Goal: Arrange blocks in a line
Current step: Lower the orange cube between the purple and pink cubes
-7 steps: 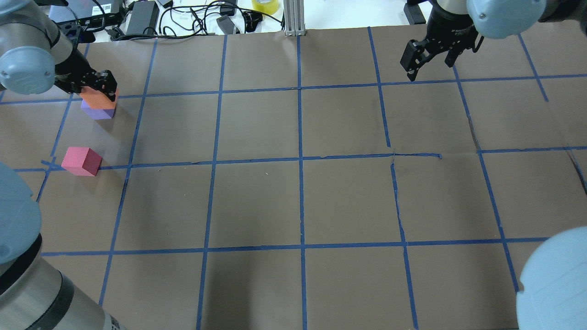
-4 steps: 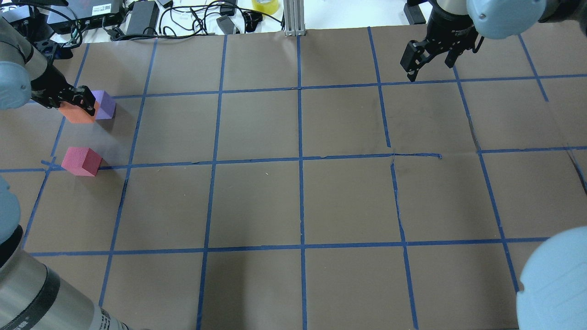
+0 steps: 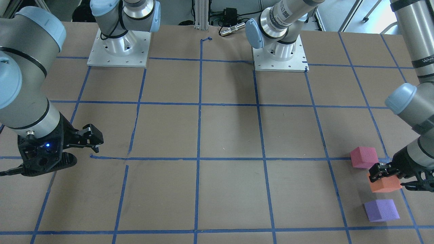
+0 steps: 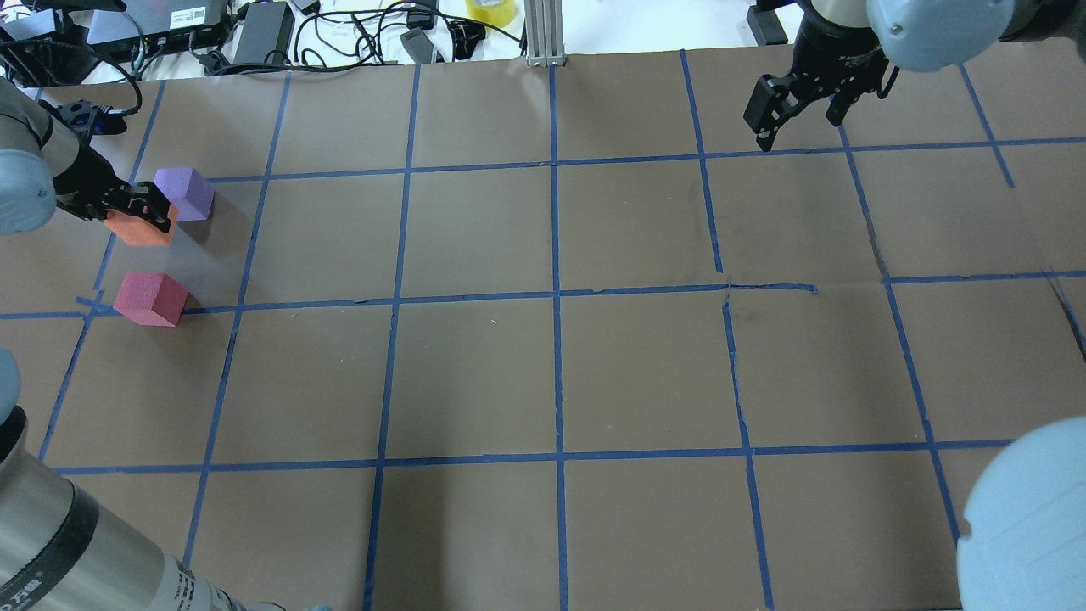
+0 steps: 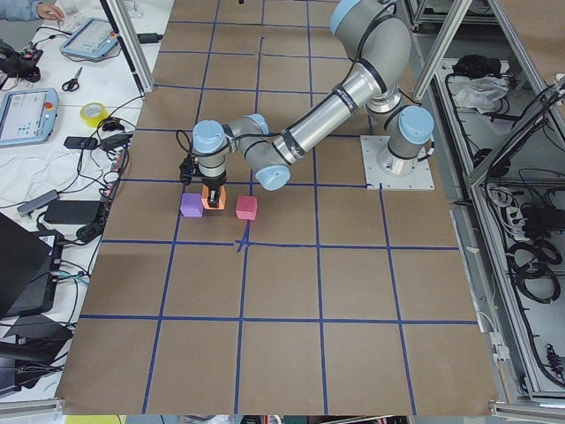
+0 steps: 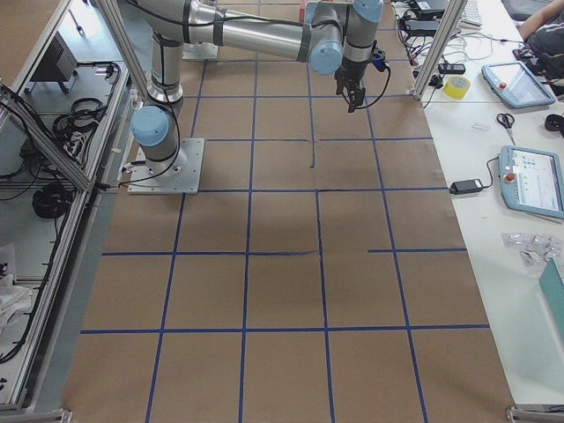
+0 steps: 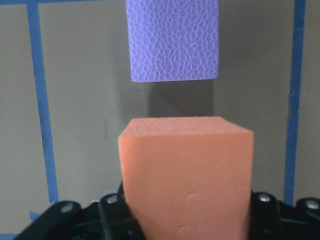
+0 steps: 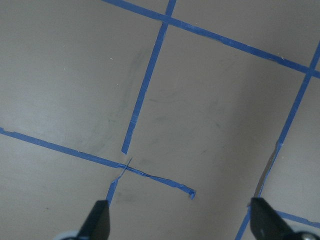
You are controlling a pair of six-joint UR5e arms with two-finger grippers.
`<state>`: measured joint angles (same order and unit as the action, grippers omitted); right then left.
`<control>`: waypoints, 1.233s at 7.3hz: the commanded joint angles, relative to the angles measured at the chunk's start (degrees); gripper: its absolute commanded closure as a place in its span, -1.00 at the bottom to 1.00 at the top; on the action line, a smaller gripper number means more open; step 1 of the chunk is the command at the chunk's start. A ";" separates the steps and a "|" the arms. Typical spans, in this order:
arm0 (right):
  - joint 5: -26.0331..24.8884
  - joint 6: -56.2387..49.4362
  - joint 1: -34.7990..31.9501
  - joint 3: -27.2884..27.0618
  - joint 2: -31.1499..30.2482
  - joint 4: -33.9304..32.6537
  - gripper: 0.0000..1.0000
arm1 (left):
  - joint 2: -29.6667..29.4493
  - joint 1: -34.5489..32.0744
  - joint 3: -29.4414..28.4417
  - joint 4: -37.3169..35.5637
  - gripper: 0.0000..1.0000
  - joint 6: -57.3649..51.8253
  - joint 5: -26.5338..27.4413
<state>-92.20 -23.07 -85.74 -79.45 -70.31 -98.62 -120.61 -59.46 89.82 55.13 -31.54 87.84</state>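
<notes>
My left jaws are closed on the orange block (image 4: pixel 138 231), gripping two of its sides. My right jaws stand spread wide with nothing in them, well apart over the far side of the counter (image 4: pixel 475 373). The purple block (image 4: pixel 185 193) and the pinkish-red block (image 4: pixel 151 299) both lie on the counter. I hold the orange one in the gap between them, near each but touching neither. It is held clear of the counter. I judge the line nearly made: what's left is to square it with its neighbours, set it down and let go.
</notes>
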 commanded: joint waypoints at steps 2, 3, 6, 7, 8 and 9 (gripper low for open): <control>0.00 0.05 0.13 0.00 0.00 0.10 -1.00 | -2.26 0.05 0.10 -0.37 1.00 -0.10 -0.04; 0.00 0.05 0.13 0.00 0.00 0.10 -1.00 | -3.05 0.14 0.10 -0.38 1.00 -0.27 -0.04; 0.00 0.05 0.13 0.00 0.00 0.10 -1.00 | -3.84 0.14 0.27 -0.29 0.81 -0.27 0.75; 0.00 0.05 0.13 0.00 0.00 0.10 -1.00 | -3.84 0.14 0.71 -0.37 0.58 -0.19 0.76; 0.00 0.05 0.22 0.00 0.00 0.10 -1.00 | -3.84 0.14 0.80 -0.38 0.47 -0.27 0.84; 0.00 -0.04 0.57 0.00 0.00 0.18 -1.00 | -3.93 0.14 0.97 -0.38 -0.40 -0.01 0.84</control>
<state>-92.20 -23.04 -85.46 -79.45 -70.31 -98.50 -124.46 -59.33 90.56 54.77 -31.74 88.63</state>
